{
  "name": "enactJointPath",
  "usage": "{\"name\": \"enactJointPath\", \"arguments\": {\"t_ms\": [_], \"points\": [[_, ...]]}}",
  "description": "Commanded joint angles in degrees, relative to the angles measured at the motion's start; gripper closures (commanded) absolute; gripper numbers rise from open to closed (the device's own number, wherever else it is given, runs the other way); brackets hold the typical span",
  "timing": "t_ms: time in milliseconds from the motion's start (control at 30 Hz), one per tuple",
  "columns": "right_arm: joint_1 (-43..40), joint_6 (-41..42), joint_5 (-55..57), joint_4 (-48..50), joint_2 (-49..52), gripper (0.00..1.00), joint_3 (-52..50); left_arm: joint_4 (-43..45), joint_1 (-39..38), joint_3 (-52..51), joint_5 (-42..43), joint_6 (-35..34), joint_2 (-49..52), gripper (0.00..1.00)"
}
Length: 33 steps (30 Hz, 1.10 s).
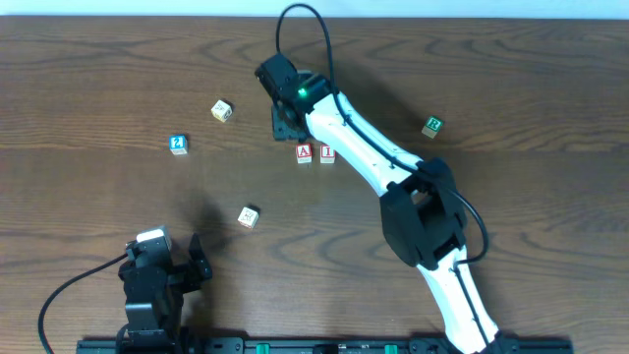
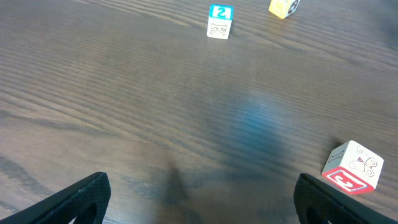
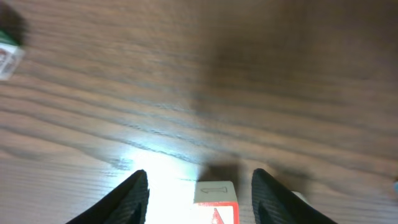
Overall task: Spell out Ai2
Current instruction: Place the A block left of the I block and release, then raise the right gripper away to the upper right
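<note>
Hovering half open, the right claw [image 3: 199, 182] is framing the red A block [image 3: 216, 204] between its fingers without gripping it. The I block [image 1: 327, 152] is sitting just beside A; the blue 2 block [image 1: 177, 144] is lying well apart on the desk [image 1: 531, 79].

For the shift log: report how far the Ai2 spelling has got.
Done: the A block and I block sit side by side. In hand: nothing; the right hand is open beside the A block. Left: the blue 2 block lies apart and must go after the I block.
</note>
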Motion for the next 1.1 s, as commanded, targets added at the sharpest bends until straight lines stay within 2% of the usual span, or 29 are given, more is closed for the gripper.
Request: {"name": "enactJointPath", "arguments": {"t_ms": [0,133,233,300,433,600,767,833,933,1067], "points": [[-0.7,-5.2,1.8,-3.0,0.5,0.42,9.8,-0.1,0.4,-0.5,-0.4,0.2,-0.3,0.05],[-0.7,-11.5,-0.6,-10.7,0.2,0.35,25.9,-0.1,0.4,-0.5,-0.4,0.2,-0.3,0.05],[-0.7,-15.5,-3.1,-16.0,-0.6,0.29,34.2,-0.1,0.4,-0.5,-0.4,0.2,-0.3,0.04],[-0.7,-17.6,-3.1,-19.3,-1.9,0.26,37.4,-0.1,0.4,-0.5,-0.4,0.2,-0.3,0.05],[-1.9,-20.4,-3.2,-22.1,-6.7,0.25,37.4,-0.1,0.4,-0.5,-1.1,0.9,-0.3,0.05],[-6.4,-21.9,-4.4,-22.0,-15.0,0.25,31.1,-0.1,0.4,-0.4,-2.1,2.8,-0.3,0.05],[-12.3,-24.3,-8.7,-17.1,-24.1,0.25,16.8,1.3,0.4,-0.4,-2.9,2.6,-0.3,0.05],[-15.3,-24.3,-10.8,-13.5,-28.1,0.22,9.2,4.4,0.3,-0.4,1.5,-2.0,-0.3,0.04],[-19.0,-25.7,-14.6,-9.5,-32.3,0.21,1.3,6.9,0.3,-0.4,14.5,-15.0,-0.3,0.05],[-22.1,-26.9,-17.1,-7.4,-35.4,0.2,-4.2,8.3,0.3,-0.4,15.1,-20.7,-0.3,0.05]]}}
